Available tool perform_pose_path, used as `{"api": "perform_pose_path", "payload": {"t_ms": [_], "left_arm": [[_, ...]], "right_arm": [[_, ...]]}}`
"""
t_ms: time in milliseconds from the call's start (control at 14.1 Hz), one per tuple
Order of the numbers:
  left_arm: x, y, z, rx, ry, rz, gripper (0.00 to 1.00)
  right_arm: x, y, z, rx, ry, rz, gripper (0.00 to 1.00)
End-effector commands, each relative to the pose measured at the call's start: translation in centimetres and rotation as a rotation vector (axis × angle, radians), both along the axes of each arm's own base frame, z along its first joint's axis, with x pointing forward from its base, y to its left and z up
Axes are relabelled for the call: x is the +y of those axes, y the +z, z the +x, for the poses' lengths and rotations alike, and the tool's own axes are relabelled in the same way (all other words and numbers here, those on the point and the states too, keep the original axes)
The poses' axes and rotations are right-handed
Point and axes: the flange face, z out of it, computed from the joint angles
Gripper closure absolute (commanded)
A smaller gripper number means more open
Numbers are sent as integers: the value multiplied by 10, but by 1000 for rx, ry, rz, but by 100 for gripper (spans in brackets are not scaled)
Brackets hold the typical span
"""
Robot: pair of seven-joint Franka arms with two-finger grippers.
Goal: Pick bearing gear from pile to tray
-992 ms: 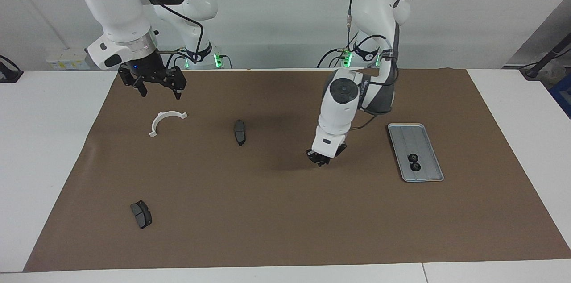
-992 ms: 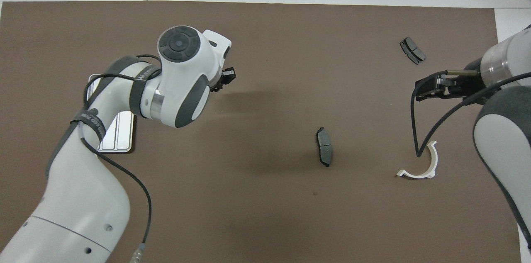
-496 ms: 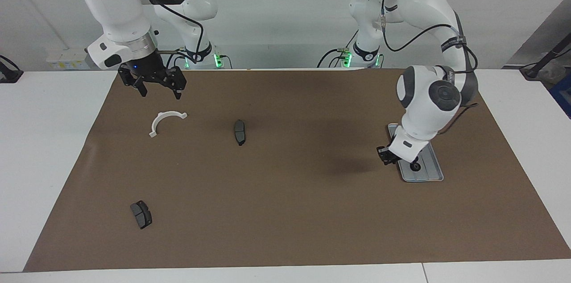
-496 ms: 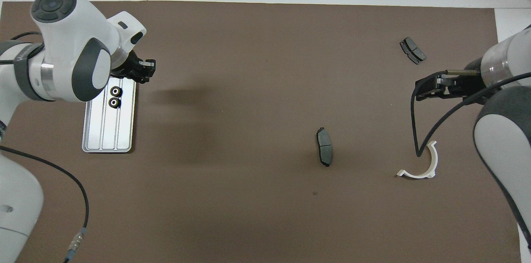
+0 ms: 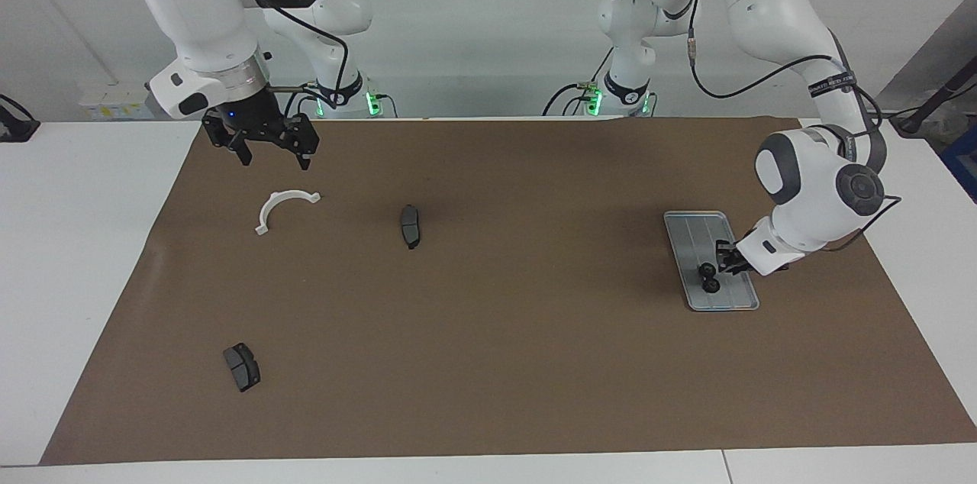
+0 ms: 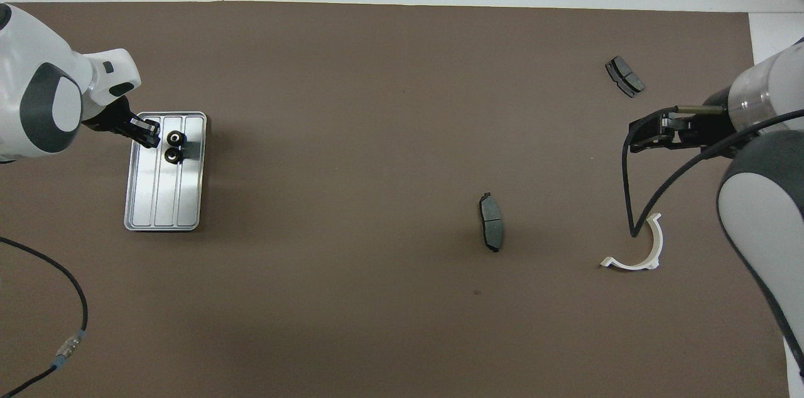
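Swung from mid-mat, left hand (image 5: pixel 722 257), pinched shut, hovers over tray (image 5: pixel 691 228) beside 2 gears (image 5: pixel 709 277); right hand (image 5: pixel 269 153) waits spread.

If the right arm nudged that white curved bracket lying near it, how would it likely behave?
The white curved bracket looks like thin rigid plastic, so it would probably hold its shape and feel light. It lies flat on the brown mat, so a nudge would likely slide or pivot it, not roll it. Its open arc and end tabs may snag on fingers.

Tray (image 5: pixel 736 299): toward left arm's end
Gears (image 5: pixel 710 278): two, touching, in tray
Bracket (image 5: pixel 284 207): toward right arm's end, nearer robots than brake pads (image 5: pixel 410 225)
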Motion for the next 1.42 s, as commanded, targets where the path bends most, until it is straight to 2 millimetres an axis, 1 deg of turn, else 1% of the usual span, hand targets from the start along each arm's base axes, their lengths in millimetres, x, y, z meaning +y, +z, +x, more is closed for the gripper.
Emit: {"api": "perform_pose_path", "payload": {"t_ms": [0,71,142,212,283,354,496,567,637,708,779,850,992,1133,1204,1275,1346], "left_arm": [[13,-12,4,-17,-72,-5,100],[13,-18,6,-20,-76,-3,100],[14,-19,6,-23,-77,-3,100],[14,-18,7,-25,-77,-2,98],[13,-14,8,-25,-77,-3,70],[12,-9,9,-32,-79,-2,48],[12,10,12,-40,-76,-2,44],[11,23,13,-32,-77,-4,38],[9,44,15,-34,-69,-6,25],[5,65,15,-28,-74,-6,17],[1,91,10,-18,-75,-10,4],[0,116,4,-10,-51,-10,0],[-4,171,-8,-31,38,2,0],[-10,218,-26,-79,140,11,0],[-13,239,-36,-99,173,8,0],[-14,254,-45,-100,178,7,0],[-15,274,-59,-103,177,6,0]], "right_arm": [[-4,2,-6,-19,21,1,0],[-4,1,-6,-17,21,1,0],[-4,2,-6,-17,21,1,0],[-4,2,-6,-17,21,1,0],[-4,2,-6,-17,21,1,0],[-4,2,-6,-17,21,1,0],[-4,2,-6,-17,21,1,0],[-4,2,-6,-17,21,1,0],[-4,2,-6,-17,21,1,0],[-4,2,-6,-17,21,1,0],[-4,2,-6,-17,21,1,0],[-4,1,-6,-16,21,1,0],[-4,2,-6,-17,21,1,0],[-4,2,-6,-17,21,1,0],[-4,1,-6,-16,21,1,0],[-4,2,-6,-17,21,1,0],[-4,2,-6,-17,21,1,0]]}}
